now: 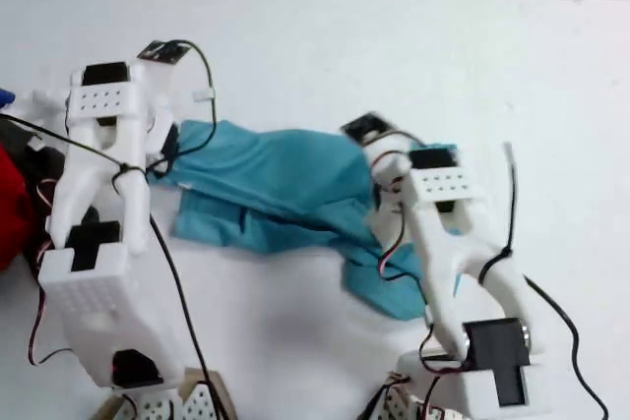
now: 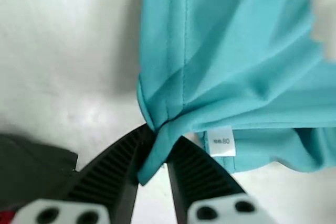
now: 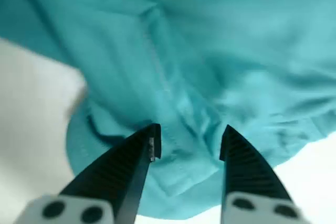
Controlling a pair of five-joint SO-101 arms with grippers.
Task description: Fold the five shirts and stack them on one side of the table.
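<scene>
Left pincer (image 2: 161, 137) pinches teal shirt (image 2: 236, 51) (wrist view: size tag (image 2: 220, 141) beside); right pincer (image 3: 191, 132) gapes.

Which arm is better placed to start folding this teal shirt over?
The left arm. Its jaws are shut on the hemmed edge of the teal shirt, so it could probably pull that edge across. On the right arm the jaws stand open over the cloth, gripping nothing.

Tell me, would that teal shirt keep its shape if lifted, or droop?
Probably droop: the teal shirt lies in soft, crumpled folds on the table. It likely bunches easily; its hem gathers where the left gripper pinches it. A push would probably wrinkle it rather than slide it.
</scene>
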